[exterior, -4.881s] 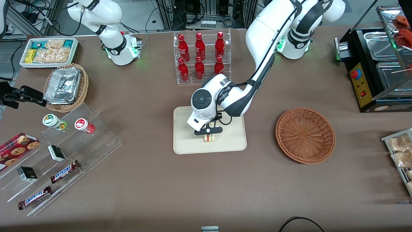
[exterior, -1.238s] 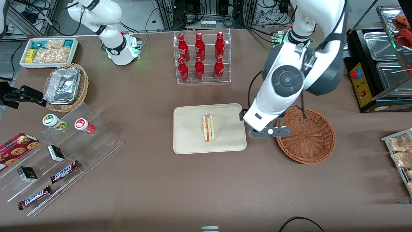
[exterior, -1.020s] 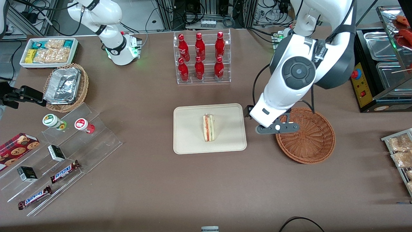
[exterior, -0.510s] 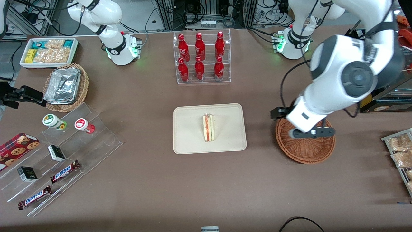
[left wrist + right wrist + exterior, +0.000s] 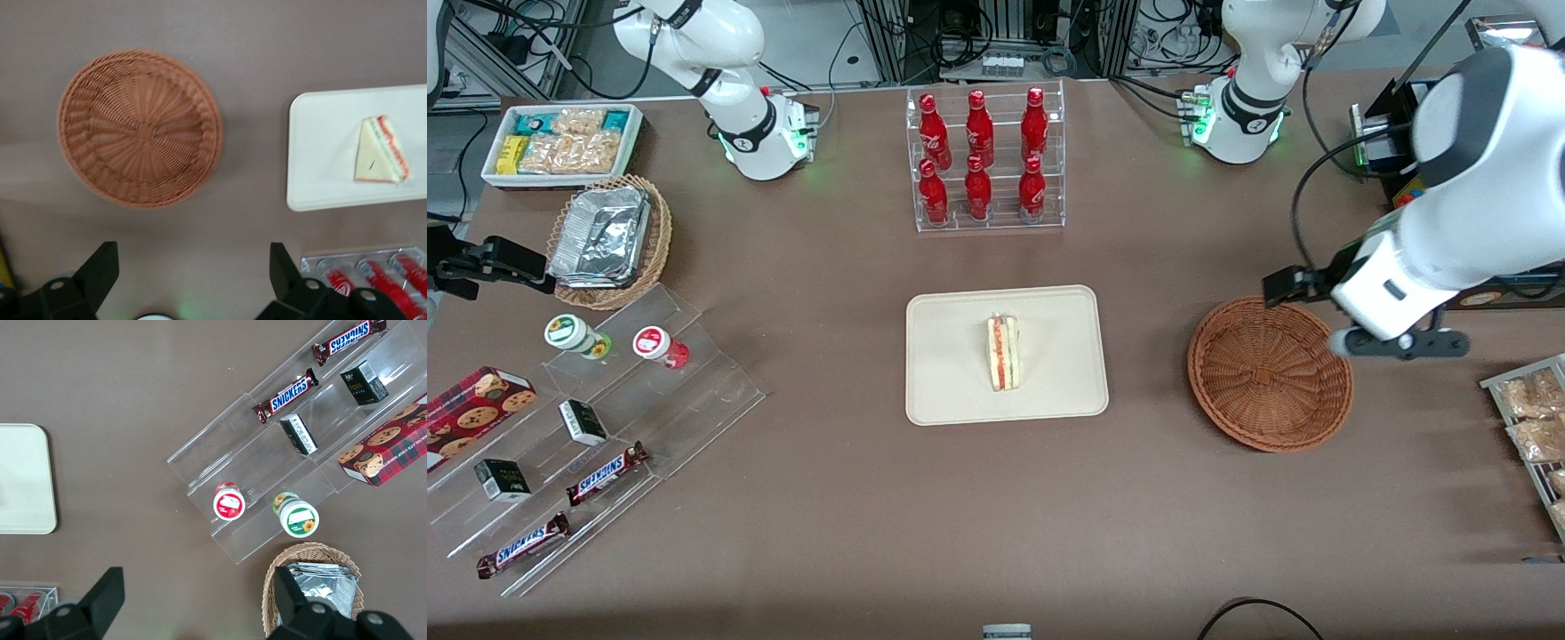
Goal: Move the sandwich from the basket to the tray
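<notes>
On the tray lies the sandwich; our gripper, open and empty, hovers well apart, past the basket.

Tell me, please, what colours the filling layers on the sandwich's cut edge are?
Red-orange and green, between pale cream bread; the sandwich shows best in the left wrist view.

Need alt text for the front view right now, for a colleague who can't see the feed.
The sandwich lies on the cream tray at mid-table, and the brown wicker basket beside it is empty. The left arm's gripper, fingers open and holding nothing, hangs raised just past the basket's rim, toward the working arm's end of the table.
</notes>
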Available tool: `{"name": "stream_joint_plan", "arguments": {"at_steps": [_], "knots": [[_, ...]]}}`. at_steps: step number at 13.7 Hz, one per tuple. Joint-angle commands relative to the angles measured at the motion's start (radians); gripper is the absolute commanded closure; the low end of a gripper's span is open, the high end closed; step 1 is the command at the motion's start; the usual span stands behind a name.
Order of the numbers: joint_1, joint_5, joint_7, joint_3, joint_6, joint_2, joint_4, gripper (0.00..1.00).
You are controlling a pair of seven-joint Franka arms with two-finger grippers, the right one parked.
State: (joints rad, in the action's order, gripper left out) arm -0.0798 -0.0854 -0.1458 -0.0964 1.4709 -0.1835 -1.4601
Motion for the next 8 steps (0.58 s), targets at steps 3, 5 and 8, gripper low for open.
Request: {"name": "stream_joint_plan", "arguments": {"at_steps": [3, 5, 8], "knots": [[0.093, 0.033, 0.09, -0.037, -0.087, 0.128, -0.094, 0.0], [0.101, 0.053, 0.091, -0.037, -0.113, 0.15, -0.095, 0.0], [0.104, 0.124, 0.089, -0.039, -0.13, 0.156, -0.094, 0.0]]}}
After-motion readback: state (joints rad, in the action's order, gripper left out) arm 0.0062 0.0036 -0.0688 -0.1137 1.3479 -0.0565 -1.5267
